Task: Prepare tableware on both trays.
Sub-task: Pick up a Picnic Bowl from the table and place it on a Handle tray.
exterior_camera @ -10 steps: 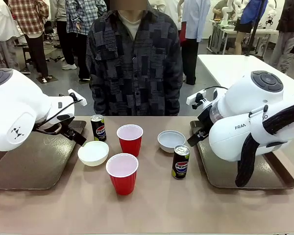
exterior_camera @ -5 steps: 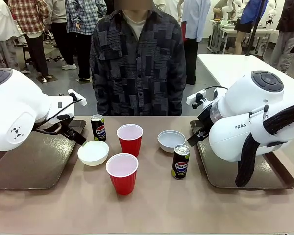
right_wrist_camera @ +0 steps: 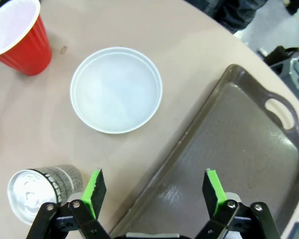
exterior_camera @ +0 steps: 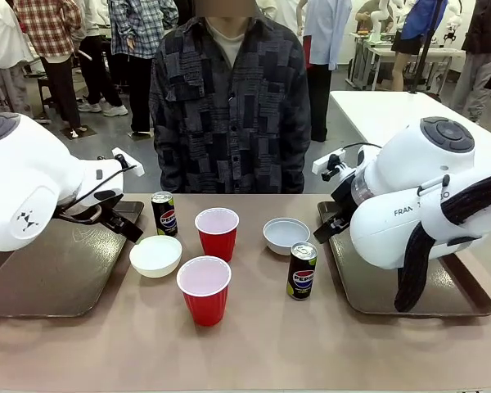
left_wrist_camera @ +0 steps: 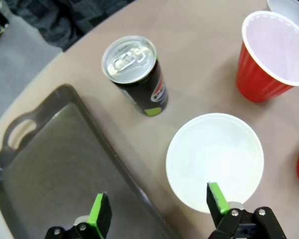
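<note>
Plainly nothing is loaded yet. The left tray (exterior_camera: 49, 278) and right tray (right_wrist_camera: 229, 164) lie bare at the ends of the bench (exterior_camera: 245, 352). The white bowl (left_wrist_camera: 214, 162), grey-blue bowl (right_wrist_camera: 116, 89), far red cup (exterior_camera: 217, 232), near red cup (exterior_camera: 204, 291), far can (left_wrist_camera: 135, 74) and near can (exterior_camera: 302, 271) stand between them. Our left gripper (left_wrist_camera: 158, 204) hangs released over the left tray's rim and the white bowl. Our right gripper (right_wrist_camera: 153, 191), equally released, hovers over the right tray's edge beside the near can. We judge each should pinch its bowl's rim squarely, then lift level. The right arm (exterior_camera: 409, 205) covers much of the right tray, and the near red cup is a cropped sliver in the left wrist view.
</note>
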